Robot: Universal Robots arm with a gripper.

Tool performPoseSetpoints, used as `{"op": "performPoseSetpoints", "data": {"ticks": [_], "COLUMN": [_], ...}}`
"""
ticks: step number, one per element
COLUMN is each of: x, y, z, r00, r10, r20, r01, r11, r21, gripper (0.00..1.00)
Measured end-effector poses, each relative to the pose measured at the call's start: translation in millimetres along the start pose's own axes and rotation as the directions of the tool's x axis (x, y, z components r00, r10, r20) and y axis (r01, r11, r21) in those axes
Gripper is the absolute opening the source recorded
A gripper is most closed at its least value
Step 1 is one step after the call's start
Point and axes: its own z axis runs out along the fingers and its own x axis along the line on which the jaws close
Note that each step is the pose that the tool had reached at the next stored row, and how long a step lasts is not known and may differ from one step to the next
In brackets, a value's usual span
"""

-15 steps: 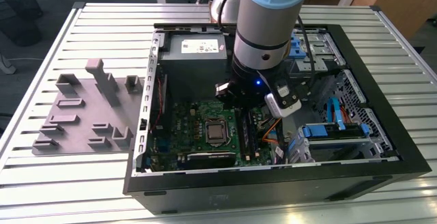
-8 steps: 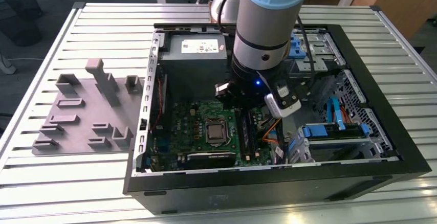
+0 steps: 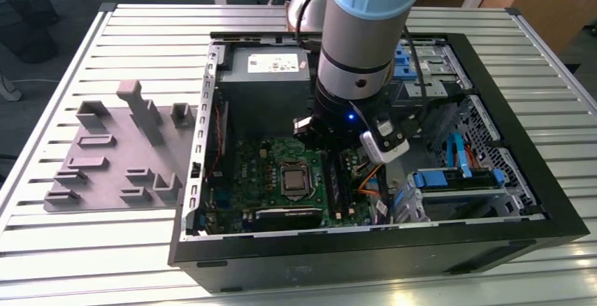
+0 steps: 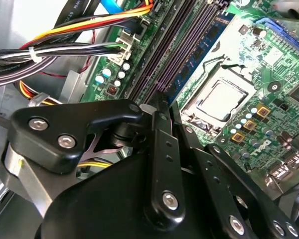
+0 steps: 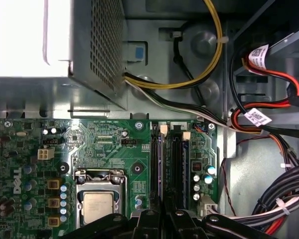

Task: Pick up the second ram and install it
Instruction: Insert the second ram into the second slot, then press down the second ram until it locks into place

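**Seating step at the memory slots**

Work stands at the install end of the job, by my reading. On the exterior view's left, the grey moulded parts tray [image 3: 121, 152] lies on the slatted table outside the black computer case [image 3: 373, 250], well apart from me.

Inside the case comes the big green motherboard [image 3: 252, 173] with its square silver processor socket [image 5: 97, 204]. Just beside that is the bank of long black memory slots [image 5: 154, 159].

The second ram [image 4: 197, 62], a thin blue-green stick with black chips, stands on edge among those slots. My black gripper [image 4: 167, 107] hangs low right over its middle, towards the far end. My gripper is closed on it.

A straight, square push along the slot line looks called for.

Room is tight. The bundled black, yellow and red cables [image 4: 65, 45] crowd the far side of the slots, and the blue-tabbed drive cage [image 3: 457, 177] hems the exterior view's right.
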Motion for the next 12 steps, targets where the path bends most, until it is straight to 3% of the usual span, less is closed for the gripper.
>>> {"op": "performPoseSetpoints", "data": {"ticks": [12], "x": [3.8], "y": [-0.2], "z": [4.6], "r00": [1.0], "r10": [0.003], "r20": [0.0], "r01": [-0.003], "r11": [1.0], "r21": [-0.0003], "gripper": [0.14]}}
